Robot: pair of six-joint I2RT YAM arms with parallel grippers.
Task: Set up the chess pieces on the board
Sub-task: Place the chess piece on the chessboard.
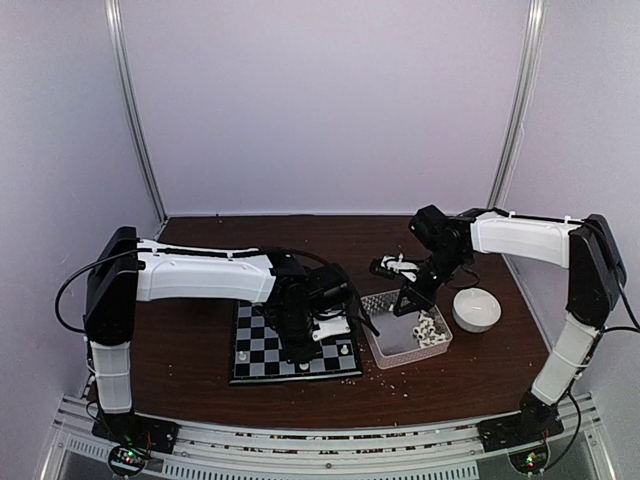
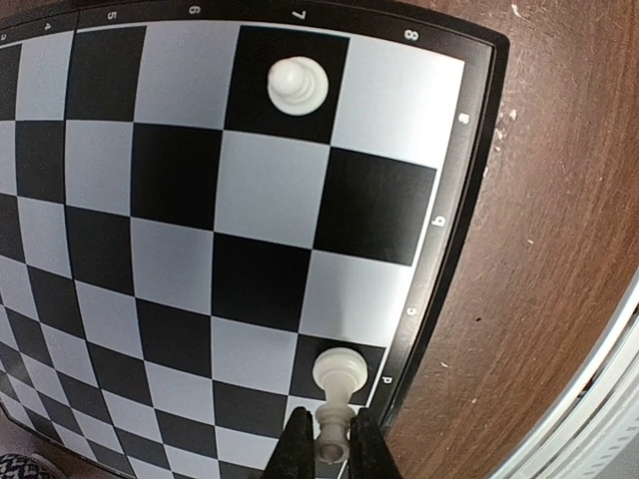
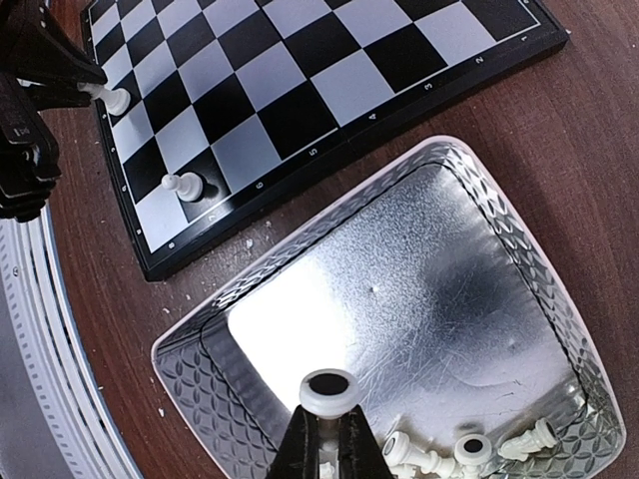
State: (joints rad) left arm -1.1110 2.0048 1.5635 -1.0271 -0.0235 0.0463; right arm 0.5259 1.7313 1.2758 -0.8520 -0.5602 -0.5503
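Pinching a chess piece [image 2: 334, 417] in left gripper [image 2: 332, 439] by the board [image 2: 250, 180] edge; squeezing a second piece [image 3: 329, 389] in right gripper [image 3: 329, 424] over the tray [image 3: 529, 249].

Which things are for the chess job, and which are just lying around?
For the job: board, pieces, tray of spare pieces, left gripper and right gripper, each pinching one of the pieces.
Just lying about: bowl, crumbs.

The board [image 2: 180, 259] lies flat, checked black and pale. One of the white chess pieces [image 2: 298, 85] stands upright on a black edge square. My left gripper [image 2: 332, 424] pinches another at the middle of a board edge. My right gripper [image 3: 327, 424] holds a third above toppled ones in the tray [image 3: 190, 389].
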